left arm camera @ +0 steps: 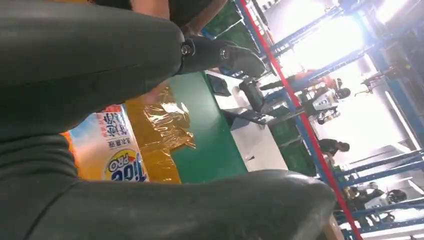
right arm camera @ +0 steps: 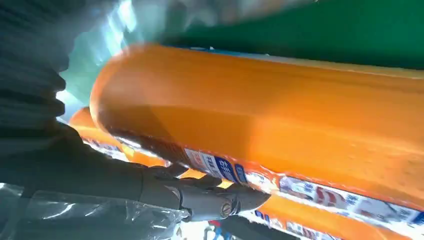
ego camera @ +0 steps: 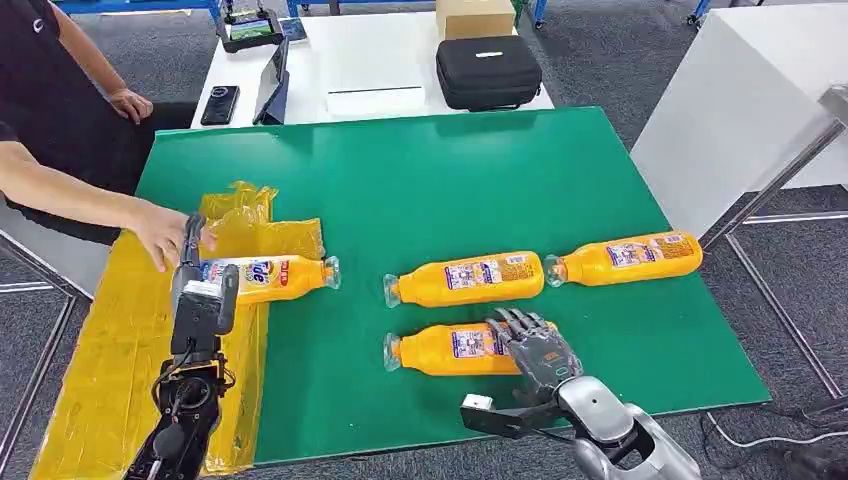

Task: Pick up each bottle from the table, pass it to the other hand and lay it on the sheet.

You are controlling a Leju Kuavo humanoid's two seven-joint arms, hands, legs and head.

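Lower centre of frame: right hand [ego camera: 533,347] open over base of orange plastic bottle [ego camera: 450,349] lying on green counter [ego camera: 420,180]. Left hand [ego camera: 203,290] open above labelled orange bottle [ego camera: 275,276] over crinkled yellow sheet [ego camera: 110,340].

Grey fingers [left arm camera: 220,52], labelled bottle [left arm camera: 107,150], yellow sheet [left arm camera: 160,130], green table [left arm camera: 205,135]

"PRO" on label of bottle [left arm camera: 111,155] on yellow sheet [left arm camera: 160,125]; other label txt too small to read

White tabletop [ego camera: 390,60] behind: black zip case [ego camera: 488,72], cardboard box [ego camera: 475,17], phone [ego camera: 220,105], tablet [ego camera: 273,82]. Person's hand [ego camera: 160,232] at left.
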